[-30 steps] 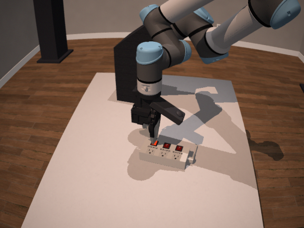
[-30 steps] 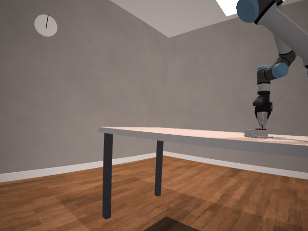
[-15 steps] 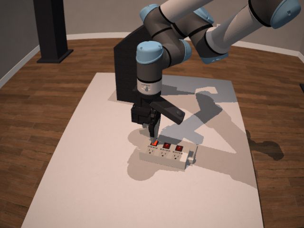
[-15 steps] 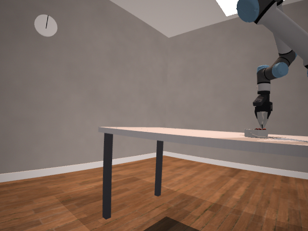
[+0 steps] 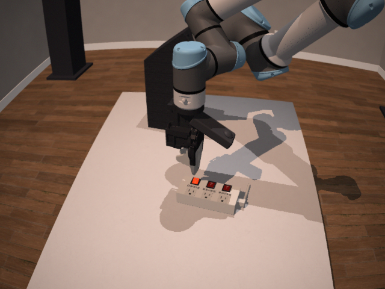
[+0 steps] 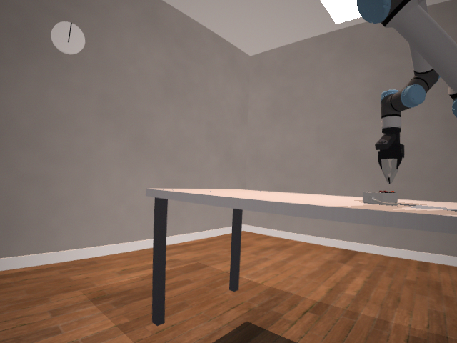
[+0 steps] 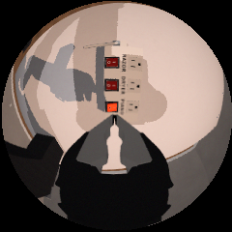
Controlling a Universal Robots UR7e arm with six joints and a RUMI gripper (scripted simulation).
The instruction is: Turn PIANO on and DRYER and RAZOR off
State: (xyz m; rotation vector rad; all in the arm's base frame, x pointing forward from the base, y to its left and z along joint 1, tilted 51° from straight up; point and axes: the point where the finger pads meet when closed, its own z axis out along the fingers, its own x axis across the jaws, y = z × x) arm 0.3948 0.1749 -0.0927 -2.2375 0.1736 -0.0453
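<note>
Three red rocker switches top the rigid, light-looking power strip [image 5: 208, 194], face up on the table [image 5: 93, 217]; the pinched-shut, empty gripper [image 5: 194, 169] hangs just above its glowing PIANO switch [image 5: 195, 180] — better prodded than grasped

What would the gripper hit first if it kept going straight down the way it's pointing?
Probably the lit PIANO switch on the power strip: the shut gripper hangs just above that end, though exact alignment is hard to judge.

Pincer [image 5: 193, 170] above strip [image 5: 211, 198] (on table [image 5: 93, 217]).
</note>
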